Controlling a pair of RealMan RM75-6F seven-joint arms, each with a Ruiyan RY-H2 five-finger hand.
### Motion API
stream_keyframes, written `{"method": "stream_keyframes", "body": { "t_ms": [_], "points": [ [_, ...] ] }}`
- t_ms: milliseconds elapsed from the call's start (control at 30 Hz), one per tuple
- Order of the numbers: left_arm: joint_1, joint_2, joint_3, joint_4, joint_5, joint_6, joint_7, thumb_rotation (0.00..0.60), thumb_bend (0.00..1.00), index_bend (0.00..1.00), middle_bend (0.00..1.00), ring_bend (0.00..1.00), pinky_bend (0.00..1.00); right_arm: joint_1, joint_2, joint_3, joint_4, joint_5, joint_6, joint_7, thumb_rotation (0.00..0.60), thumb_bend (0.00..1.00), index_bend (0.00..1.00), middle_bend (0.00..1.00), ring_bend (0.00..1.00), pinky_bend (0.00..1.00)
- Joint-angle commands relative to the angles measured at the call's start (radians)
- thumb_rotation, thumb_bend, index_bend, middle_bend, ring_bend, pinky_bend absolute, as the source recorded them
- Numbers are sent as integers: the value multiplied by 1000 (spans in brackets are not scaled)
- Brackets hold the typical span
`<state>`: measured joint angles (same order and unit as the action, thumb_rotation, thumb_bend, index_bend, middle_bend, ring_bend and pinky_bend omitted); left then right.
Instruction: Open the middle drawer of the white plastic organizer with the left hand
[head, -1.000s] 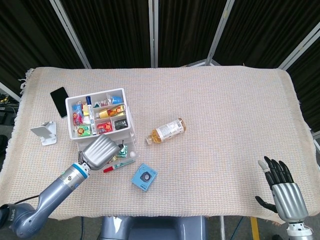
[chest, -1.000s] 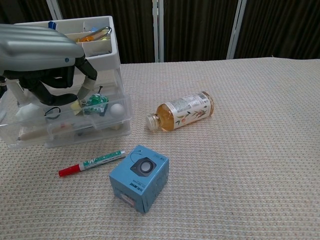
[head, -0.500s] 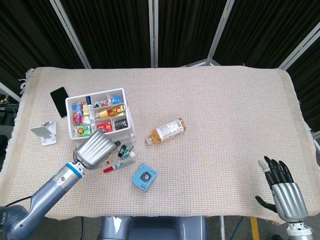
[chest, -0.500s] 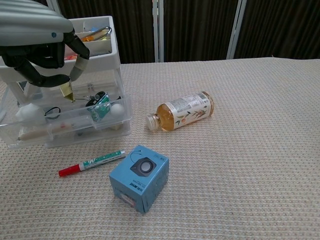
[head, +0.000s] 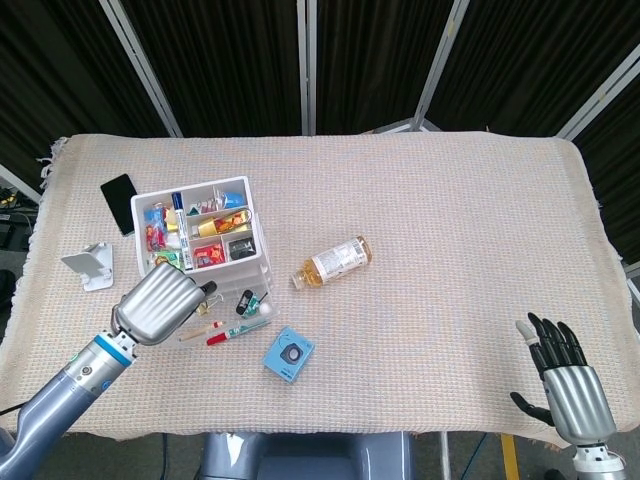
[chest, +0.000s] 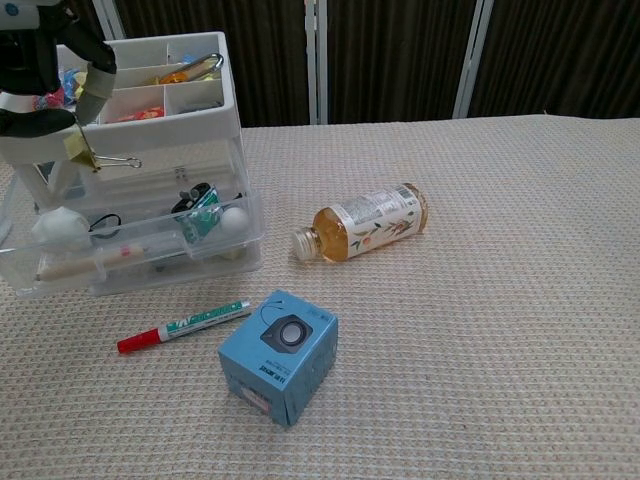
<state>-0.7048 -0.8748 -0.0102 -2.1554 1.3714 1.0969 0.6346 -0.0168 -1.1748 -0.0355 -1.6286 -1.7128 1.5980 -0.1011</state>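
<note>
Since a second ago, my left hand (head: 160, 302) has lifted off the white plastic organizer (chest: 160, 150), pinching a small binder clip (chest: 90, 156); its clear middle drawer (chest: 140, 245) stands pulled out, so opening looks complete.

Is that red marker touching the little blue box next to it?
Apart. The chest view shows it plainly: a strip of bare cloth lies between the marker and the blue box. The head view shows the same gap.
</note>
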Motion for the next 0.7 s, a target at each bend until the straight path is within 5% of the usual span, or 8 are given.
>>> {"method": "stream_keyframes", "body": {
  "t_ms": [33, 367, 700],
  "points": [
    [54, 39, 35, 36, 75, 38, -71, 600, 521, 598, 987, 939, 811, 0, -1, 0, 0, 0, 0, -2, 600, 18, 0, 0, 0, 0],
    [169, 68, 108, 205, 227, 120, -260, 600, 520, 583, 987, 938, 811, 0, -12, -1, 2, 3, -8, -24, 600, 17, 0, 0, 0, 0],
    [226, -7, 130, 390, 280, 133, -406, 600, 483, 517, 987, 939, 808, 1, -18, 0, 5, 8, -14, -33, 600, 17, 0, 0, 0, 0]
  ]
}}
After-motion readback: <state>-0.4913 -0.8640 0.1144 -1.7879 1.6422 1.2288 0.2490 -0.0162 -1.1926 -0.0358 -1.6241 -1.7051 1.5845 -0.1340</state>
